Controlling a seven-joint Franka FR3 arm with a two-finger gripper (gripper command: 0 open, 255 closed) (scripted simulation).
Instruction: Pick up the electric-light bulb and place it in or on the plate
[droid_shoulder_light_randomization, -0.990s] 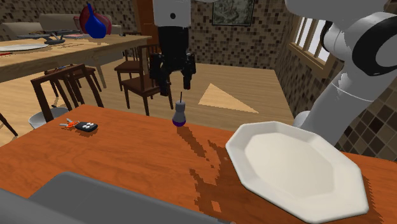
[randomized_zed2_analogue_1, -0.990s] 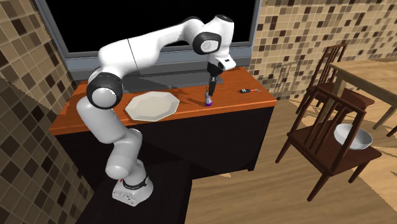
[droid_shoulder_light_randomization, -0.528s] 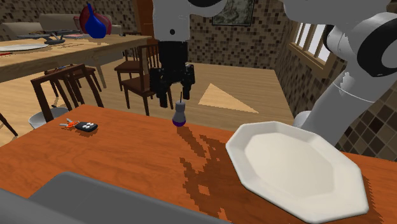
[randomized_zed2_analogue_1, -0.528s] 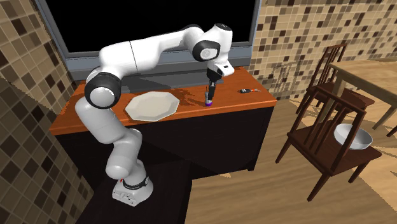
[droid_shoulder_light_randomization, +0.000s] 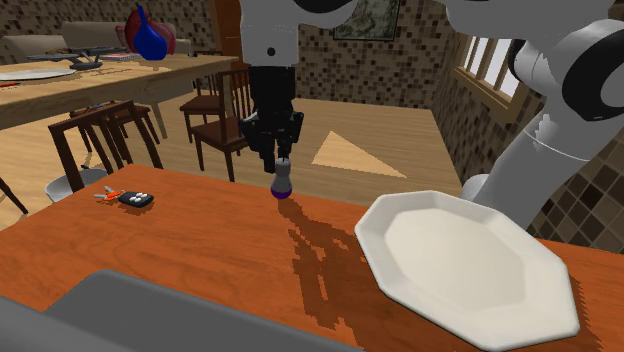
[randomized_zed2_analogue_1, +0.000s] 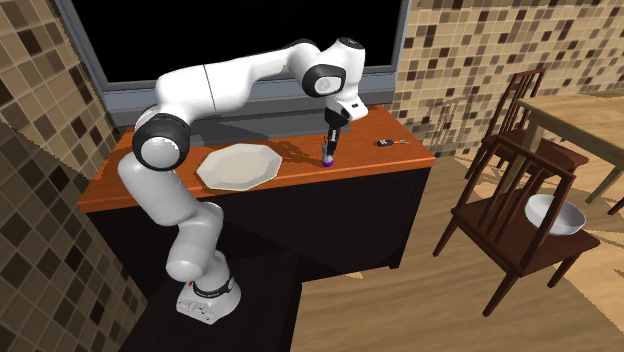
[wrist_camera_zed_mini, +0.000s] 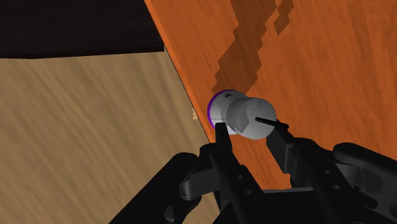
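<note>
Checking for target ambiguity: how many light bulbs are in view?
1: a grey-and-purple light bulb, upright near the edge of the orange-brown wooden counter, clasped by the black tool. Others could be hidden behind furniture.

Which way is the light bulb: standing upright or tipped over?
Upright: the bulb stands purple end on the table, grey base up.

Gripper (wrist_camera_zed_mini: 250, 133) was closed on the bulb (wrist_camera_zed_mini: 240, 113), one finger on each side of its grey base, with a black pin sticking out. Purple glass end sat past the fingertips on the orange tabletop (wrist_camera_zed_mini: 337, 70), right at its edge. Tan floor (wrist_camera_zed_mini: 89, 133) lay beyond.
</note>
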